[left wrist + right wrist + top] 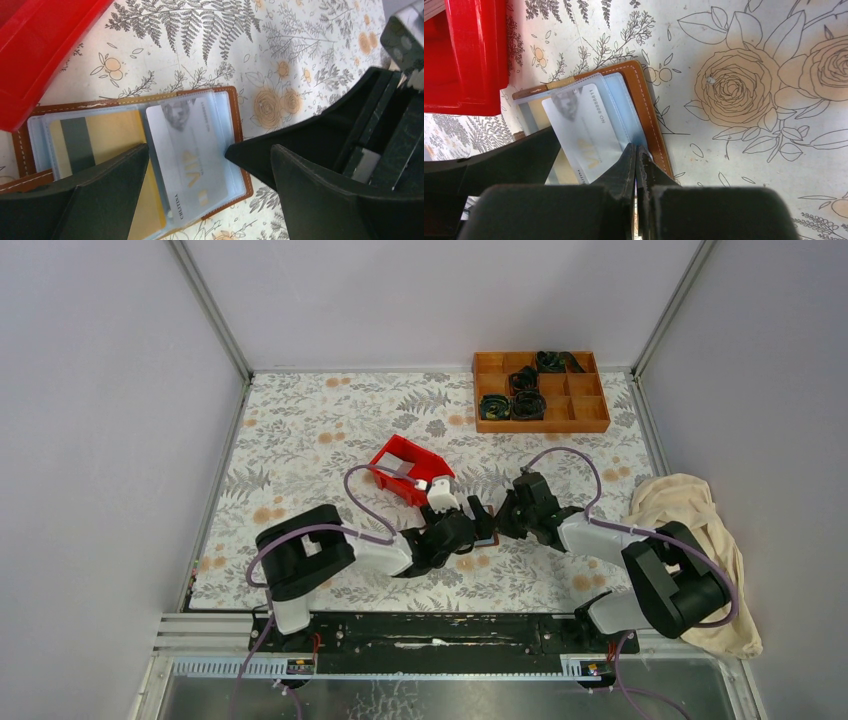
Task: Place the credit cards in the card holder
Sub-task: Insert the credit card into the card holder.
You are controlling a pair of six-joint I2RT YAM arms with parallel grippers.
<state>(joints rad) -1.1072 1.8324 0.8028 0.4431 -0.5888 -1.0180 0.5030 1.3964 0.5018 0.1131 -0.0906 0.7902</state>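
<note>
wrist views alone show cards (584, 120) in card holder (646, 102); left end effector (186, 151) open, right end effector (636, 156) closed.

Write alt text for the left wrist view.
An open brown wallet lies on a floral cloth, with a gold card and an askew white VIP card at its clear sleeves. The open left tool straddles the cards; the shut right tool touches the wallet's edge. A red bin overlaps its top-left corner.
</note>
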